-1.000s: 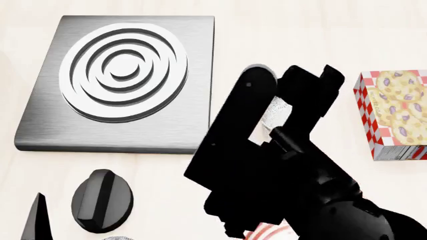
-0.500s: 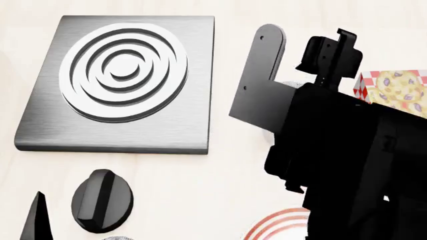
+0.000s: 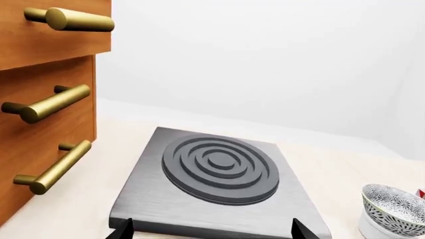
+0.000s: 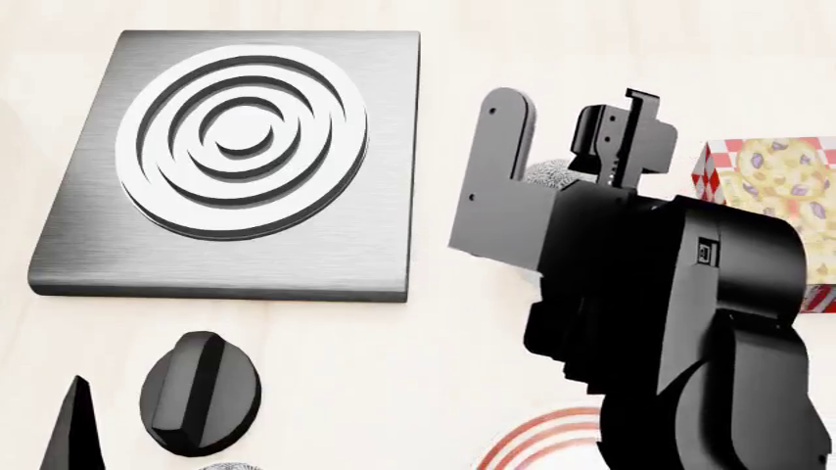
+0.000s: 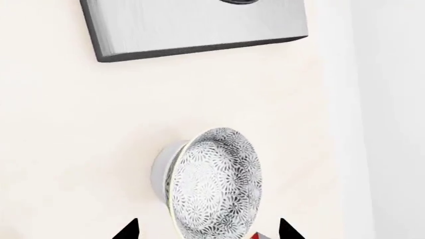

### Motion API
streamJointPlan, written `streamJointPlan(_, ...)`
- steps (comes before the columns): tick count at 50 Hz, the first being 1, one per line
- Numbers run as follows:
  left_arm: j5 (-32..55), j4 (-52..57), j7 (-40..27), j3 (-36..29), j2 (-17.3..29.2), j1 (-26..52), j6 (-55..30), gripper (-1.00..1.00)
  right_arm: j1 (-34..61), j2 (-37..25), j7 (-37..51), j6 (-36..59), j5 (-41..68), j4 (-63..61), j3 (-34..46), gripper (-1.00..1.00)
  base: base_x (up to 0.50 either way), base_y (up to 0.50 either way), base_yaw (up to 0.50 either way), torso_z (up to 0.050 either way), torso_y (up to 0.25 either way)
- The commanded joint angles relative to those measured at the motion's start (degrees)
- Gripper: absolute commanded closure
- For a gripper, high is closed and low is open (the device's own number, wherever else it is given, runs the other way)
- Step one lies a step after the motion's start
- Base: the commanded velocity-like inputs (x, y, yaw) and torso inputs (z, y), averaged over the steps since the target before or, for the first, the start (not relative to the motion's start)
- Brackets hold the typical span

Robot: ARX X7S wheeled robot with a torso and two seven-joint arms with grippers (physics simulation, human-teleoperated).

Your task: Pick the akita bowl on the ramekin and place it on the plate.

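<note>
The akita bowl [image 5: 216, 184], patterned grey and white, rests on the white ramekin [image 5: 161, 172]. It lies just ahead of my open right gripper [image 5: 208, 231], between the lines of the two fingertips and touching neither. In the head view the right gripper [image 4: 562, 147] hangs over the bowl, of which only a speckled sliver [image 4: 549, 174] shows between the fingers. The plate [image 4: 542, 441] shows as red rings at the bottom edge, mostly hidden by the right arm. The left gripper [image 3: 210, 231] is open and holds nothing. From there the bowl [image 3: 391, 204] sits far off to one side.
A steel burner plate [image 4: 235, 157] with raised rings lies at the left. A black knob [image 4: 199, 392] sits in front of it. A red-checked cookie box [image 4: 770, 181] stands right of the bowl. Wooden drawers with brass handles [image 3: 50, 104] rise beside the burner.
The right arm has swung up and to the right, and its gripper now stands over the bowl with a finger on each side. The left arm has not moved.
</note>
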State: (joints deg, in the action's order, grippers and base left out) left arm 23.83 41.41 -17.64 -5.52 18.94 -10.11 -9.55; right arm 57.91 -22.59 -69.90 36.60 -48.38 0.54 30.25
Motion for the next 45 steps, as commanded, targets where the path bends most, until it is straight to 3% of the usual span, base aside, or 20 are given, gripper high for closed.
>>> streamJointPlan(1, 0.2, -0.3, -0.2, -0.2, 0.1, 0.1, 0.2, -1.0, 0.1, 0.2, 2.4, -2.4, 1.7, 2.3, 0.1, -1.0, 0.0, 0.0, 0.0, 0.0, 0.0)
streamJointPlan(45, 0.2, -1.4, -0.9, -1.0, 0.6, -0.1, 1.3, -1.0, -0.7, 3.4, 14.4, -7.4, 6.8, 16.4, -1.7, -1.0, 0.0, 0.0, 0.0, 0.0, 0.0)
